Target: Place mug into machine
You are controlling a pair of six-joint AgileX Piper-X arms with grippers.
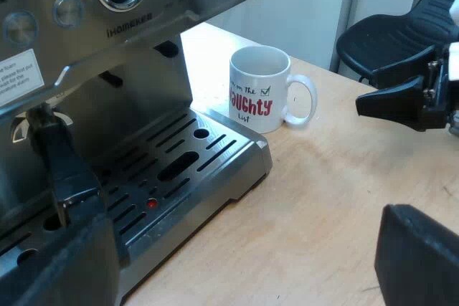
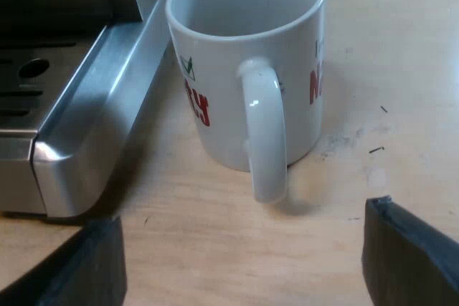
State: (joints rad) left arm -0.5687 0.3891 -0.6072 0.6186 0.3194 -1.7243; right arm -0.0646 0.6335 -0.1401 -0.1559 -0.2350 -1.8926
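Mug point(image 2: 244, 77) just ahead of spread right end effector point(image 2: 240, 226)

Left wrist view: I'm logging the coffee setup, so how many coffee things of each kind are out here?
Espresso machine: 1
Mug: 1
Dark holder handle at the machine's front: 1
Total: 3

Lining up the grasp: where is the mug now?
In the right wrist view the mug stands upright on the table beside the drip tray's corner, handle facing the right gripper.
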